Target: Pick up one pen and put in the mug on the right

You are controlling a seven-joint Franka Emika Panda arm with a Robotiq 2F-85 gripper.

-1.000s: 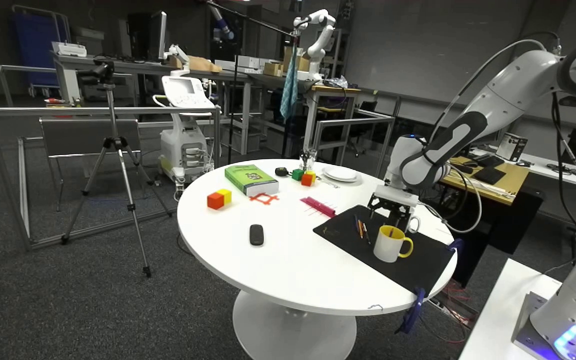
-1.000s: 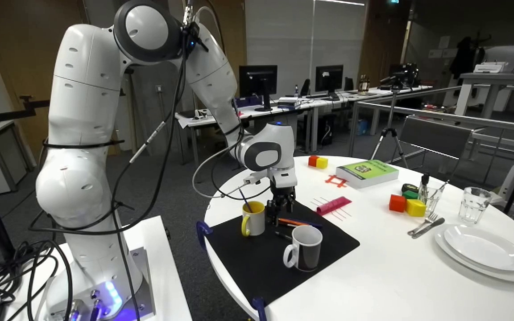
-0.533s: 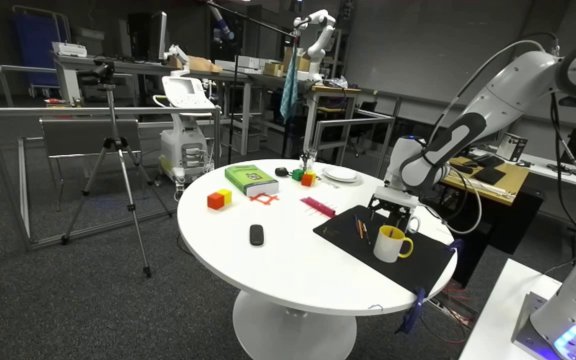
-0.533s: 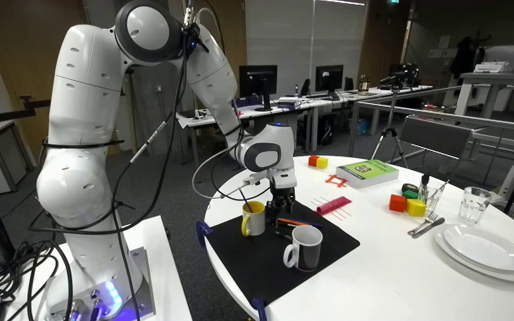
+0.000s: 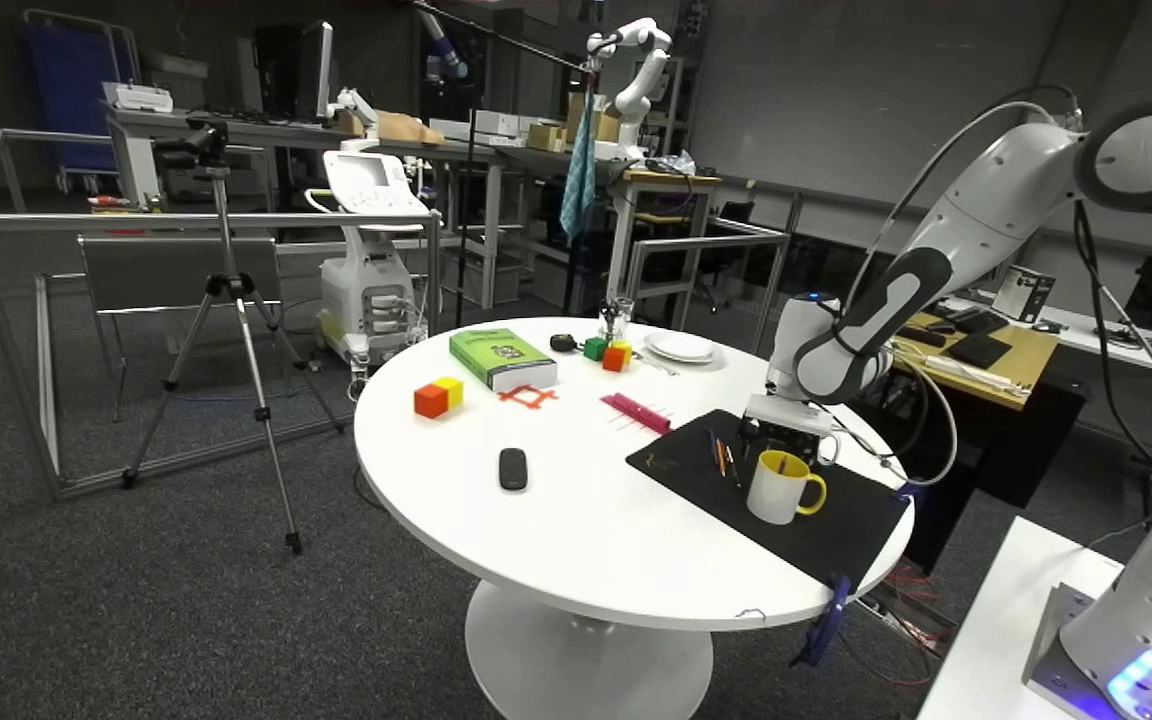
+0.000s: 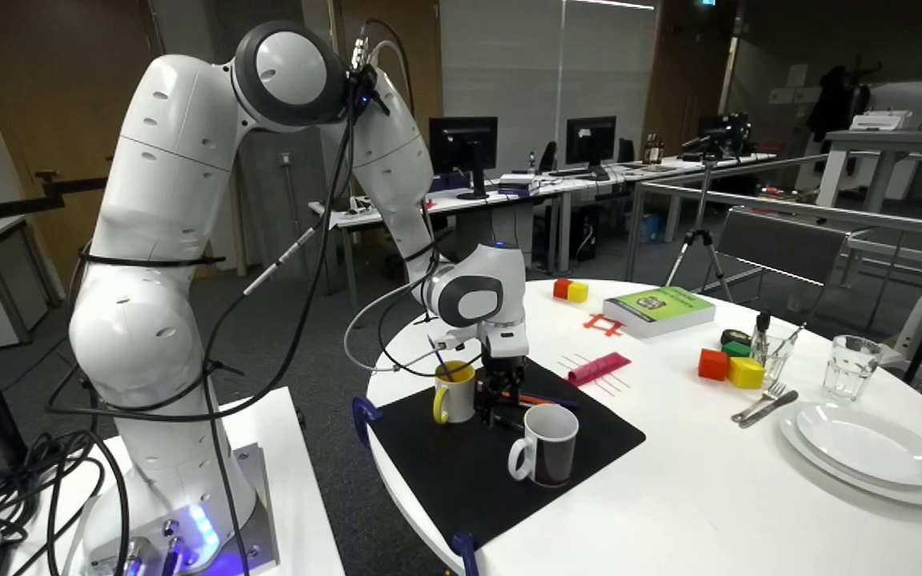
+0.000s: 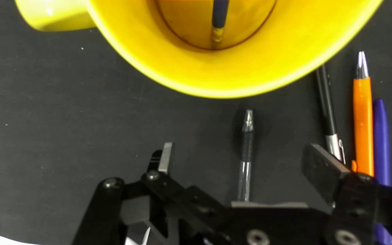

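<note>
Pen of clear plastic with a dark grip [image 7: 246, 153] lies on the black mat [image 7: 80, 112], between the spread jaws of your gripper [image 7: 243, 160]. Get low and square, then close around its middle; in the wrist view, hold the right finger [image 7: 325, 172] off the black-and-silver pen [image 7: 326, 102]. Lettering on the thick green book [image 6: 659, 310] is too small to read.

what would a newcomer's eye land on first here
Probably the big white robot arm, bent over the black mat. In the wrist view, the yellow-lined mug dominates the top; below, the spread fingers flank a clear-barrelled pen. A green book brightens the round white table.
</note>
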